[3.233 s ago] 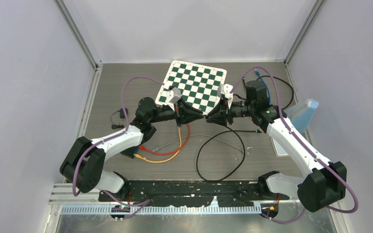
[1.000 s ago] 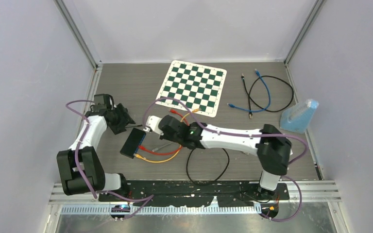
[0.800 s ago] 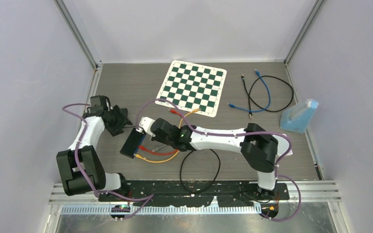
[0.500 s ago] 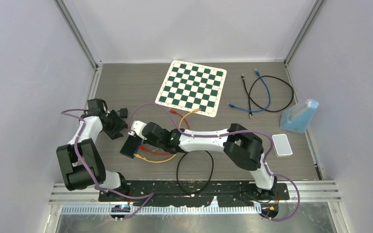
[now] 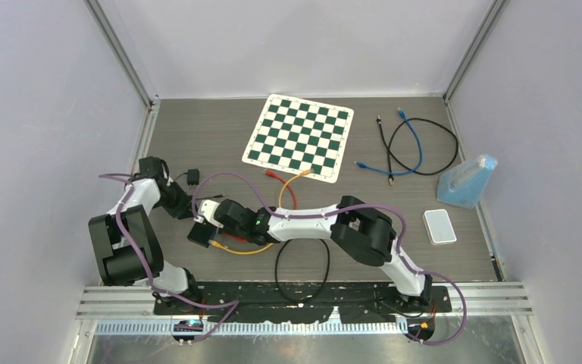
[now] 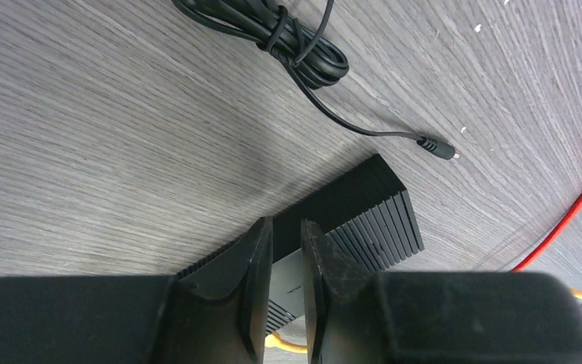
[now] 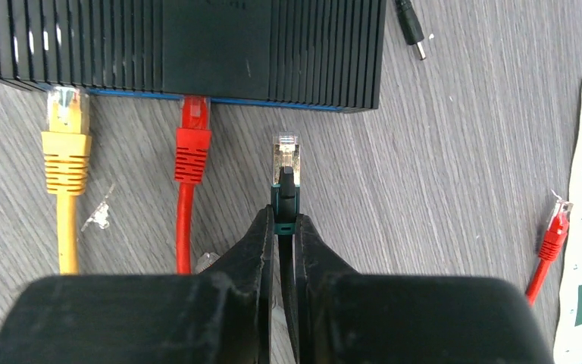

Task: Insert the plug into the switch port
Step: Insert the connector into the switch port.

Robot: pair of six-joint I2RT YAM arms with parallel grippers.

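The move ahead turns on one line: the plug [image 7: 285,163] lies lengthwise along the fingers of the right pincer [image 7: 285,220], which is pressed together on its dark boot, and its clear tip points straight at the blue port face of the switch [image 7: 197,45], just short of it and not yet inside. The switch lies dead ahead of that pincer on the table [image 7: 462,152], its long side running across the plug's axis, so we judge that a straight push forward is what the insertion calls for. The tip stands to the right of the red plug [image 7: 194,133], which sits seated in the face with the yellow plug [image 7: 65,144] further left (both well home, by the look of them). The left arm is plainly the nearer one to the switch, since its fingers are right at the shell. The left pincer [image 6: 284,235] sits at the opposite long side of the switch, its fingers close together with a slim gap; whether they pinch the ribbed shell or only rest against it, we cannot tell. The port openings themselves are hidden under the overhang of the shell in the right wrist view, so we cannot confirm that a free port lines up with the tip. In the top view the right arm covers the meeting point, and the plug's cable is lost between the fingers.
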